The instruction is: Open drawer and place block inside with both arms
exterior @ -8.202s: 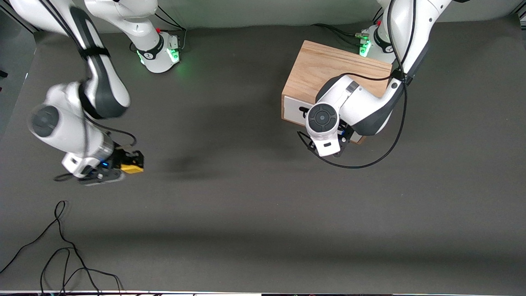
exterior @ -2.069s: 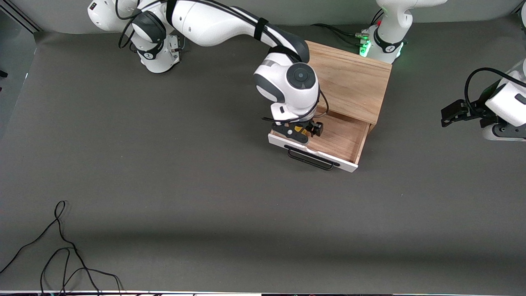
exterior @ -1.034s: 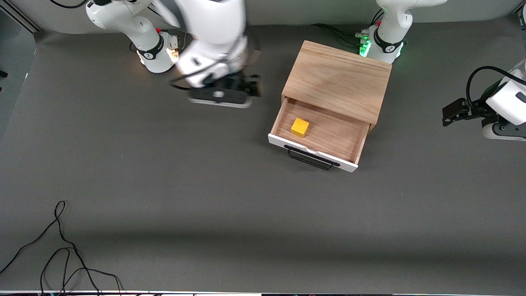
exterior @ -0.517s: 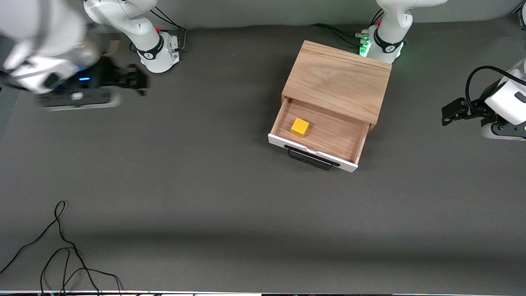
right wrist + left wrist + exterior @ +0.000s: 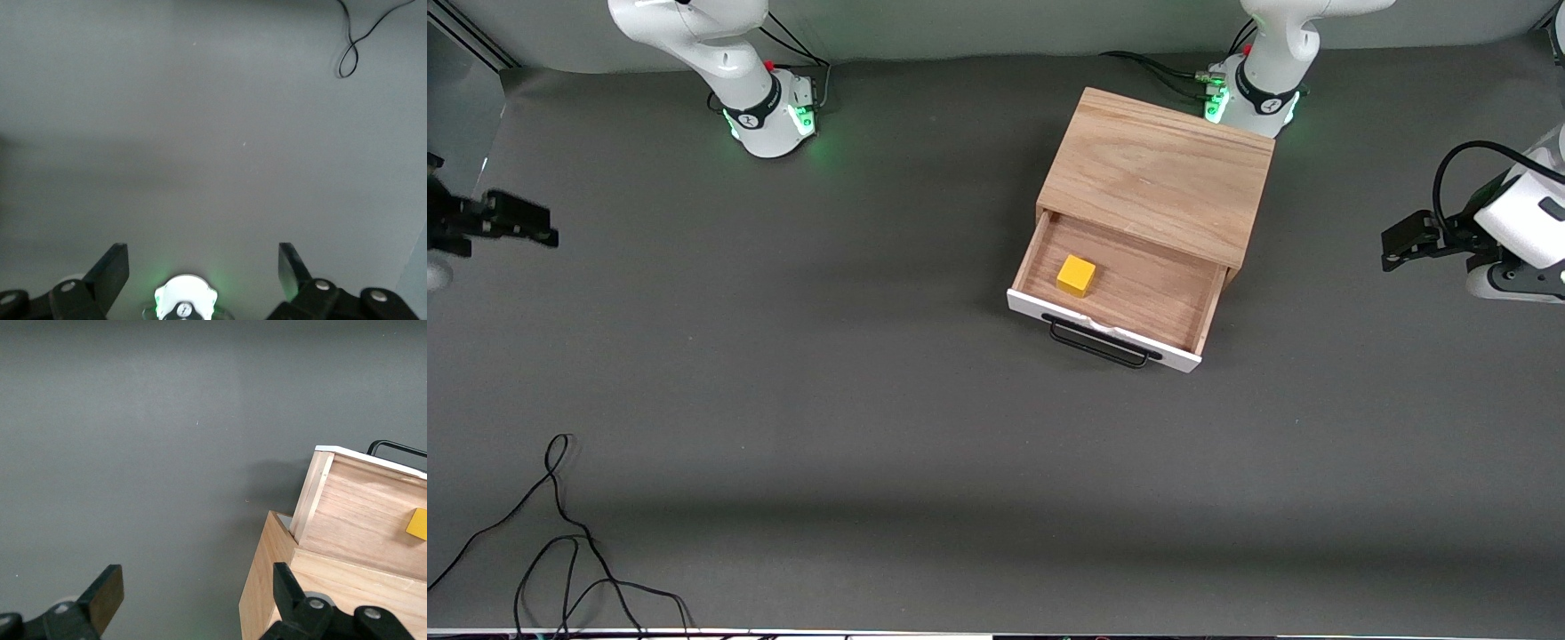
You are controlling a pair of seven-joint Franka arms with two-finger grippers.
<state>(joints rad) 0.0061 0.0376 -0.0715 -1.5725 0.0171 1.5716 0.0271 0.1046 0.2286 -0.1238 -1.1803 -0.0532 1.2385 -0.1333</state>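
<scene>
The light oak box point(image 5: 1156, 178) stands near the left arm's base. Its drawer point(image 5: 1129, 293) is pulled open toward the front camera, with white front panel and black bar handle point(image 5: 1098, 342). The yellow block point(image 5: 1076, 275) lies on the drawer's wooden floor, at the right arm's end of it. The left wrist view also shows the drawer point(image 5: 360, 513) and part of the block point(image 5: 417, 523). My left gripper point(image 5: 1392, 244) is open and empty at the left arm's end of the table. My right gripper point(image 5: 538, 227) is open and empty at the right arm's end.
A loose black cable point(image 5: 560, 542) lies on the dark grey table near the front camera at the right arm's end; it also shows in the right wrist view point(image 5: 353, 47). The arm bases point(image 5: 769, 116) point(image 5: 1249, 98) glow green. The right wrist view shows the right arm's base point(image 5: 185, 300).
The right arm released the block in the drawer and has swung away to the right arm's end of the table. The left arm has moved up and away from the box.
</scene>
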